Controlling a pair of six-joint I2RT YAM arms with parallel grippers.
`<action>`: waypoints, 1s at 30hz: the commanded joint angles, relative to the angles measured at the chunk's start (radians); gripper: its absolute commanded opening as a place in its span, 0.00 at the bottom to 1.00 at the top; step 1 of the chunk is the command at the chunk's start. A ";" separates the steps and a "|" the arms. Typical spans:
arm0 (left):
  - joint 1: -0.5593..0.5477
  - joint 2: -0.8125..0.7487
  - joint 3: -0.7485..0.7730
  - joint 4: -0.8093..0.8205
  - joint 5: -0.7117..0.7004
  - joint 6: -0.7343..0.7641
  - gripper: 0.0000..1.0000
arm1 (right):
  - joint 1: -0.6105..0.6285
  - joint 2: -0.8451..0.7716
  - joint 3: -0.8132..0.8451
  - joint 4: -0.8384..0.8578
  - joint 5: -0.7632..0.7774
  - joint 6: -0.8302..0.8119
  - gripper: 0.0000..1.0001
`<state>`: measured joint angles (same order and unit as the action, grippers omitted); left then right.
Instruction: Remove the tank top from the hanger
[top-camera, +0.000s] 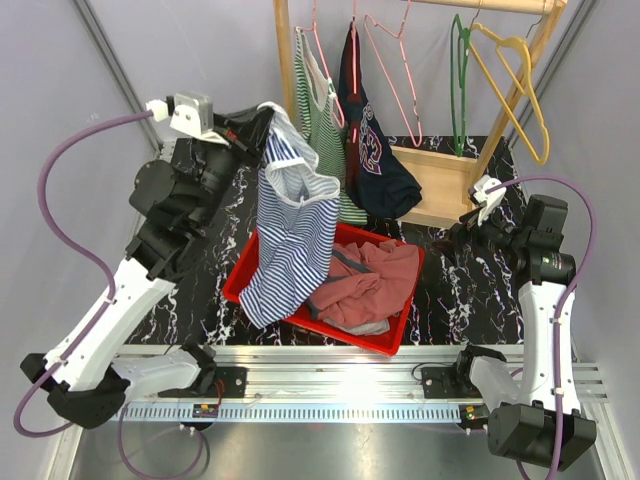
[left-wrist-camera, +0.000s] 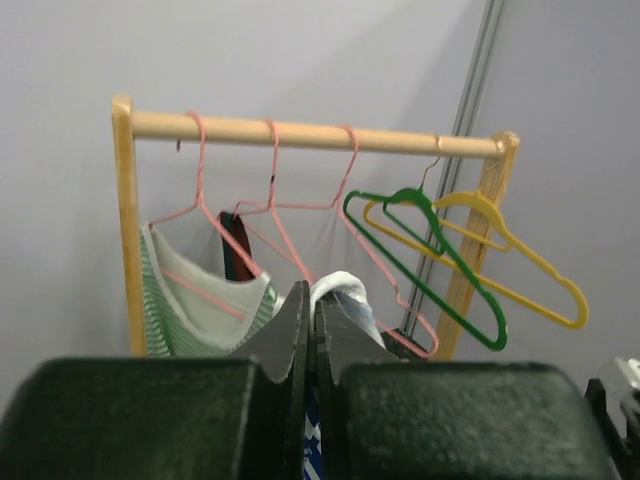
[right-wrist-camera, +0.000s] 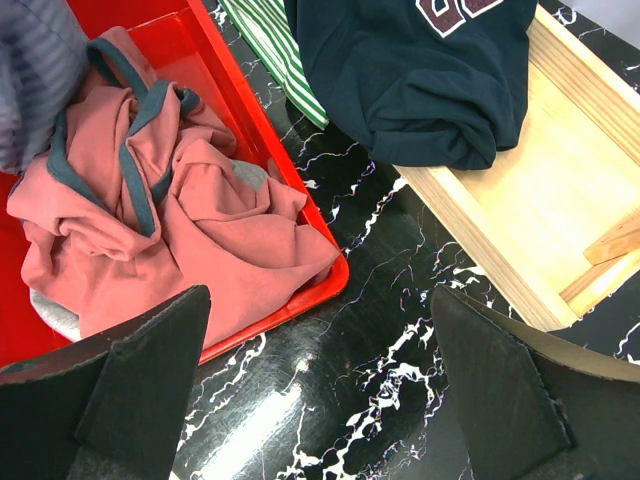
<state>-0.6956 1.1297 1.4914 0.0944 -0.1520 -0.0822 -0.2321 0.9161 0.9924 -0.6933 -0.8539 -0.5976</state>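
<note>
My left gripper (top-camera: 262, 128) is shut on the white-edged strap of a blue-and-white striped tank top (top-camera: 290, 230). The top hangs from the jaws down over the red bin (top-camera: 395, 335), clear of the rail. In the left wrist view the fingers (left-wrist-camera: 290, 330) pinch a white fold of the striped tank top (left-wrist-camera: 345, 290). A green striped tank top (top-camera: 325, 125) and a navy printed top (top-camera: 375, 150) hang on pink hangers (top-camera: 395, 60) on the wooden rail (left-wrist-camera: 320, 133). My right gripper (top-camera: 452, 237) is open and empty, well above the black marble table (right-wrist-camera: 400, 300).
A pink-red garment with teal trim (top-camera: 365, 285) lies crumpled in the red bin. An empty green hanger (top-camera: 460, 75) and an empty yellow hanger (top-camera: 525, 90) hang at the right of the rail. The rack's wooden base (top-camera: 440, 185) stands behind the bin.
</note>
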 joint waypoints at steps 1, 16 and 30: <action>0.062 -0.053 -0.170 0.088 0.046 -0.120 0.00 | -0.006 -0.014 0.006 0.003 0.003 -0.013 1.00; 0.090 -0.337 -0.832 -0.071 0.128 -0.488 0.00 | -0.006 0.013 -0.003 0.011 0.007 -0.011 1.00; 0.088 0.000 -1.059 0.179 0.318 -0.590 0.20 | -0.006 0.032 0.158 -0.196 -0.220 -0.166 1.00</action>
<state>-0.6083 1.1919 0.4103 0.1371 0.1005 -0.6785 -0.2337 0.9367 1.0389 -0.8116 -0.9482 -0.6945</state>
